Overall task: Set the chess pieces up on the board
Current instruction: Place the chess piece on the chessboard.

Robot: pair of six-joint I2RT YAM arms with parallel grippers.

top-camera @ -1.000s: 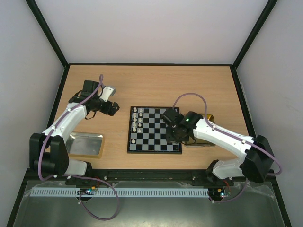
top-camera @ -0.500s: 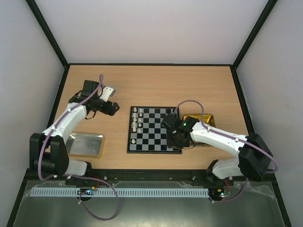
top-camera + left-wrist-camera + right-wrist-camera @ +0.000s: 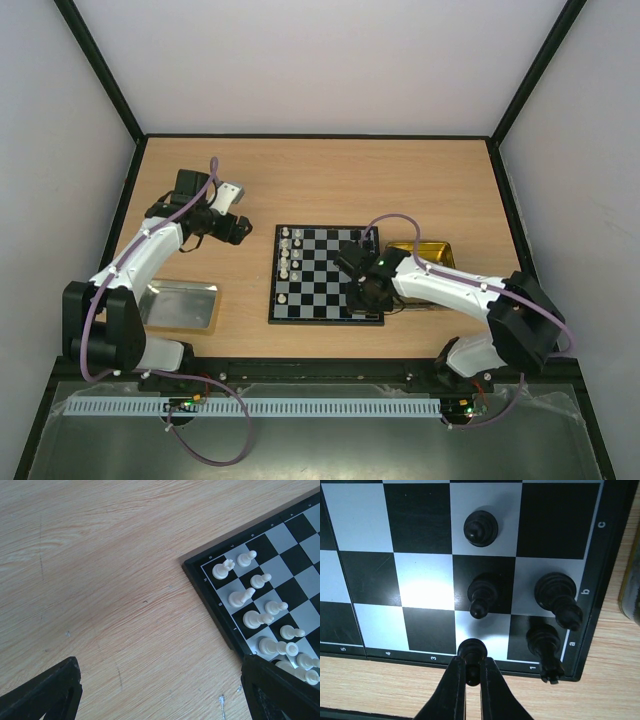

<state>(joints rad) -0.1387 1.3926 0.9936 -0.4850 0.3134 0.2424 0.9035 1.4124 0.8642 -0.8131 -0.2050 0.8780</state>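
Observation:
The board lies mid-table, with several white chess pieces in its two left columns. My right gripper hangs over the board's near right corner. In the right wrist view it is shut on a black pawn, held above the board's near edge by a white square. Other black pieces stand close by: two pawns, a taller piece and a rook. My left gripper is open over bare wood left of the board, its fingers wide apart, white pieces ahead.
A gold tray sits right of the board, partly behind my right arm. Near the left arm's base lies a silver tray. A black frame borders the table.
My right gripper has moved with the black pawn toward the board's near right corner, and more of the gold tray has come into view behind the arm. The left arm has not moved.

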